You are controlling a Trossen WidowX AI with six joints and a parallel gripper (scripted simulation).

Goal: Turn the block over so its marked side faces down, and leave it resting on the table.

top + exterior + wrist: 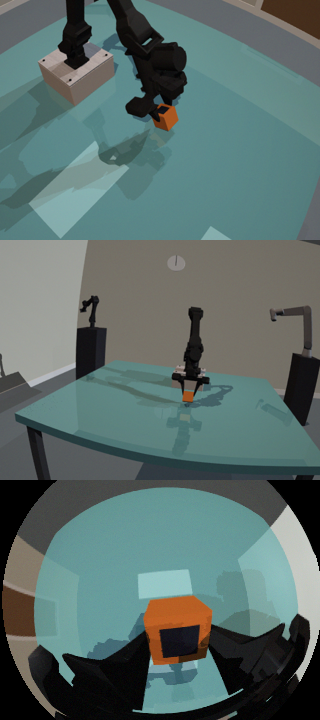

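A wide, glossy teal table point(232, 155) point(129, 420) point(115, 540) lies beneath a black two-fingered claw point(162, 109) point(188, 392) point(176, 631), which grasps a small orange cube-shaped block point(170, 119) point(188, 396) point(179, 609) just above the surface. The block's dark square mark point(163, 110) point(180, 641) faces the wrist camera. It looks light, stiff and perhaps slippery; opposite side faces, held mid-height, should give the surest grip.

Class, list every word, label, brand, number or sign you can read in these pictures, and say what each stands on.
There are none to read.
The block: a dark square marking, with no letters or numbers.
The wall clock: no numerals can be made out.
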